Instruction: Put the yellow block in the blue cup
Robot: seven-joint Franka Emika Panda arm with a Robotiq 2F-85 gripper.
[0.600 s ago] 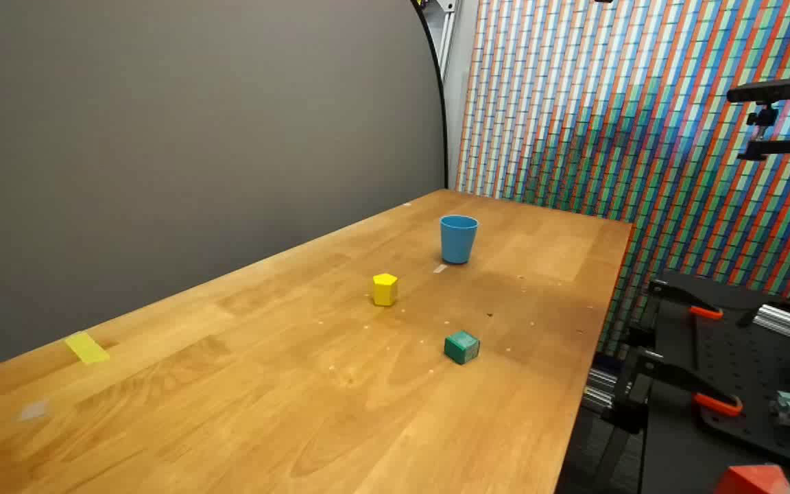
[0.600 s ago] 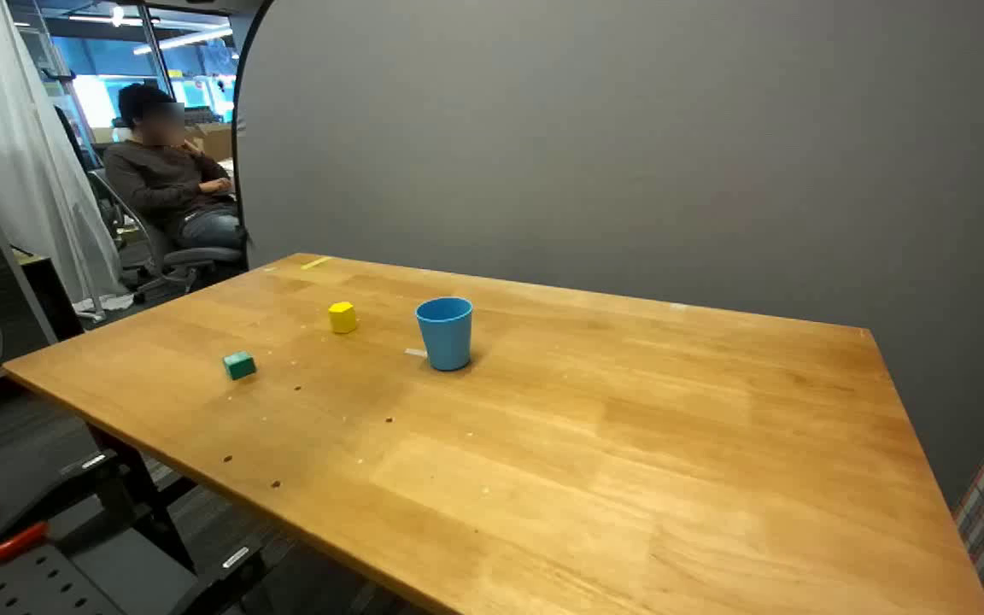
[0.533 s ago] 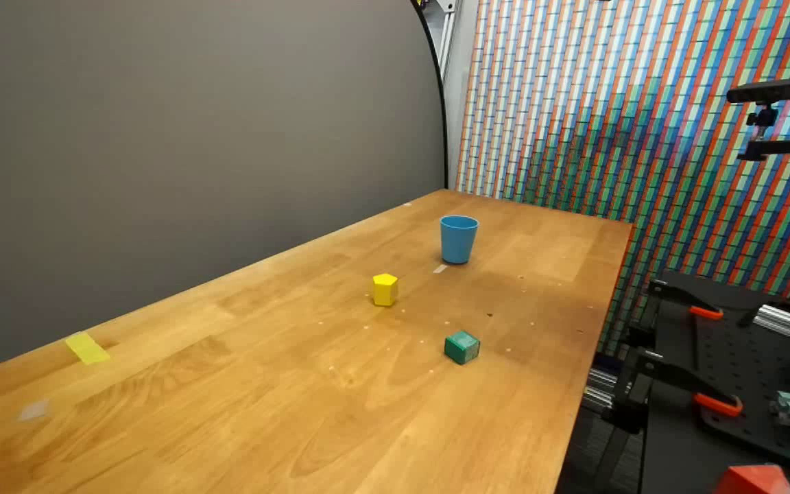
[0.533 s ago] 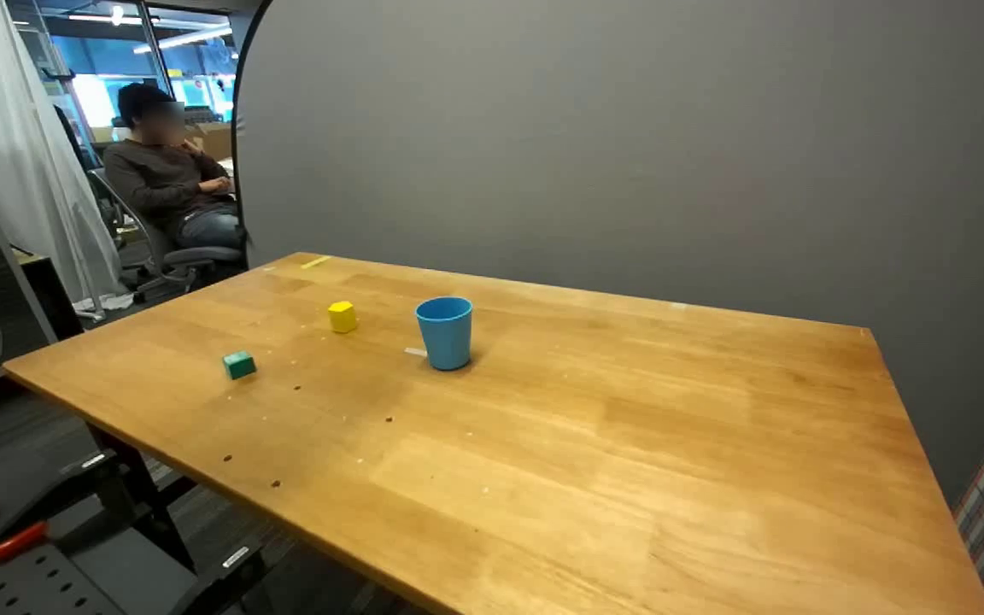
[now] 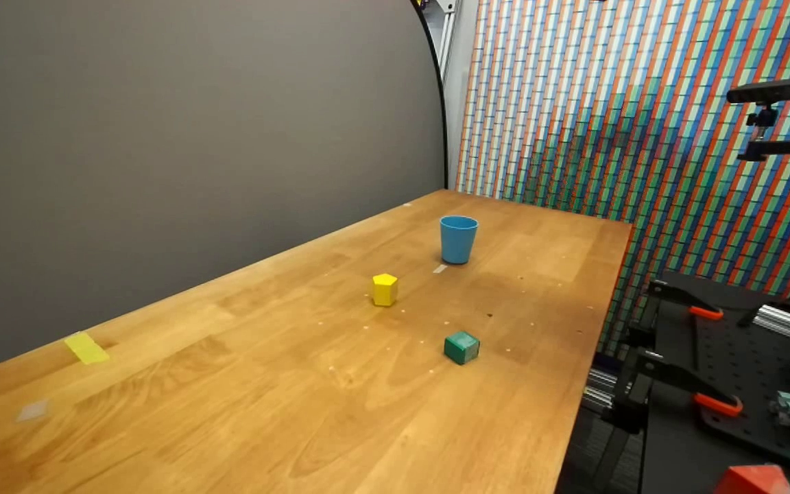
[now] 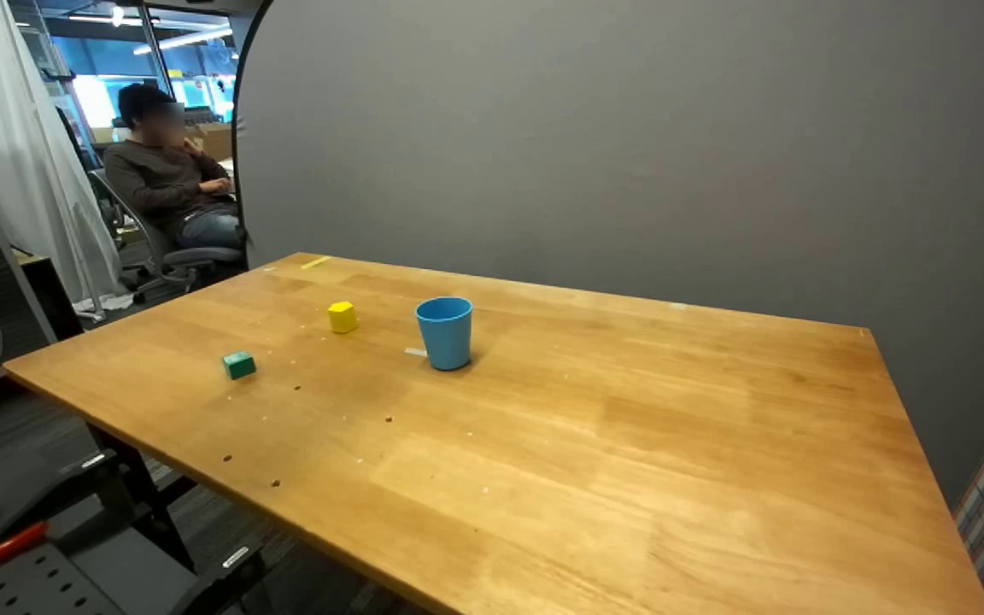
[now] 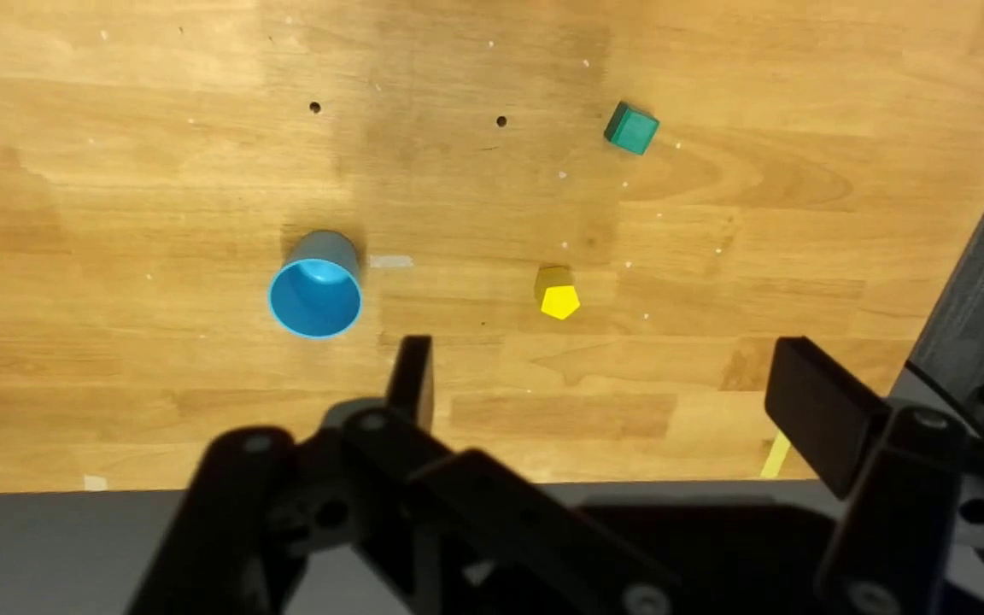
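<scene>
Yellow block (image 7: pixel 559 299) beyond the spread pincer (image 7: pixel 606 376)

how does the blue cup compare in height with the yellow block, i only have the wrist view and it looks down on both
Observer: The blue cup is clearly taller than the yellow block, as both exterior views show.
Operator: ok anything else close by that i can't see
Observer: What look like black-and-orange clamps show just past the right edge of the table in an exterior view.
Operator: and anyone around
Observer: Yes, a seated person shows in the background in an exterior view.
</scene>
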